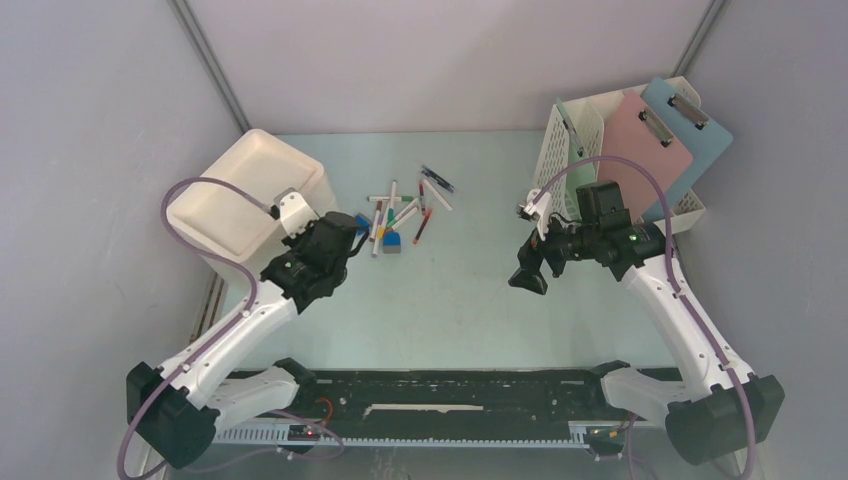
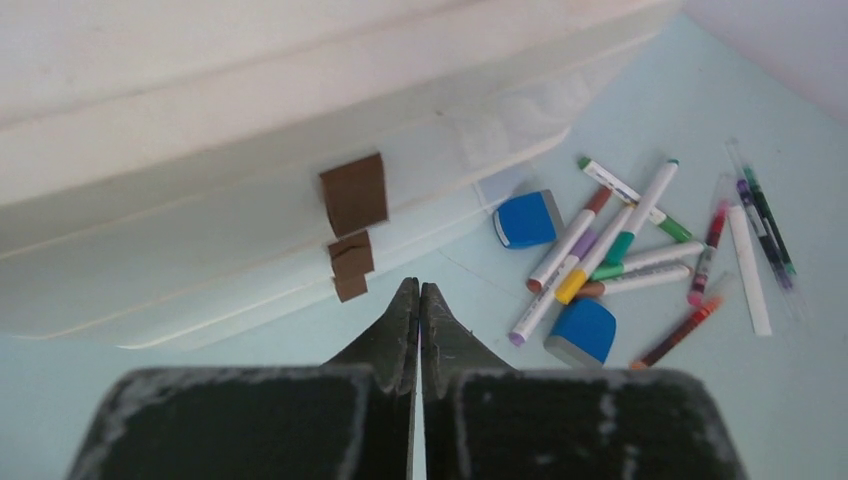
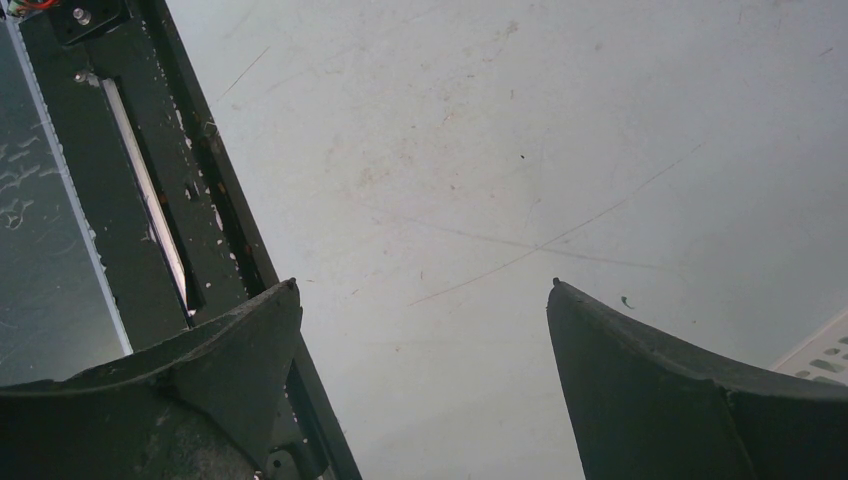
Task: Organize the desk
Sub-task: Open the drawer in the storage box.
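The desk (image 1: 450, 300) fills the grey-walled cell, with a black rail (image 1: 450, 385) along its near edge. At the far left corner sits a white bin (image 1: 240, 190). Three brown tape patches (image 2: 354, 193) are stuck to the bin wall that faces my left wrist camera. Just right of the bin, toward the far edge, lies a loose heap of markers and pens (image 1: 405, 210) with two blue erasers (image 2: 527, 218) on its near side. At the far right corner stands a white perforated rack (image 1: 580, 140) holding a pink clipboard (image 1: 650, 150) and a blue clipboard (image 1: 700, 130), both leaning. Any print on the pens is too small to read.

My left arm reaches over the left half of the desk. The left gripper (image 2: 419, 290) hangs close to the bin, jaws pressed together with nothing between them. The bin wall stands directly ahead of it, and the erasers lie off to its right.

My right arm bends inward. The right gripper (image 3: 422, 285) sits above bare desk right of centre, jaws spread wide and holding nothing, with the rail in its view.
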Controlling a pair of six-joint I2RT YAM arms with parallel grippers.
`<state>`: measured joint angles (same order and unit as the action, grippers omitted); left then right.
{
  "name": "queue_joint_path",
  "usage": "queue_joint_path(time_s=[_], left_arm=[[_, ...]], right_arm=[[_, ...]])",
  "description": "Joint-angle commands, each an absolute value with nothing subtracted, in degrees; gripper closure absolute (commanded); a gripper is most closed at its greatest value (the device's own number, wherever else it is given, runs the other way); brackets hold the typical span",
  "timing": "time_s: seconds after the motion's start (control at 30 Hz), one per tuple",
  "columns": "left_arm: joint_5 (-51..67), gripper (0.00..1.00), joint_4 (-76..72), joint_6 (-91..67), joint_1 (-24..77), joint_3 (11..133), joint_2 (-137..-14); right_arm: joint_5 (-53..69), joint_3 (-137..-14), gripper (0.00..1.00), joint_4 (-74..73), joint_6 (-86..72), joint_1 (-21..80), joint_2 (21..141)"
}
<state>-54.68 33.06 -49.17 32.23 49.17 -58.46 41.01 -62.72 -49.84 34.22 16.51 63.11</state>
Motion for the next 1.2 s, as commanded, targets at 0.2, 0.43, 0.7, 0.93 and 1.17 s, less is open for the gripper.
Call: queue_joint_path(time_s=[0.2,0.43,0.7,0.93,1.17], left_arm=[[-57.3,1.0,33.3,-51.5,37.8,49.6,-59.8],[-61.1,0.77,34.5,-48.5,35.3,50.3,-60.8],[-59.0,0.58,33.4,-46.2,30.0,49.9,-60.6],[-59.3,0.5,32.4,-45.0,27.4,50.4,-61.9],[-57.8,0.57,30.0,-43.1,24.1,52.4,-64.7]], right_arm=[[41.9,-63.3,0.0,-48.8,34.5,16.1,62.3],[42.0,-63.3,0.0,-48.9,34.5,16.0,62.1],[42.3,-63.4,0.0,-48.9,34.5,15.9,62.1],[42.2,-63.4,0.0,-48.8,34.5,15.9,62.3],[42.3,-63.3,0.0,-49.0,34.5,15.9,62.3]])
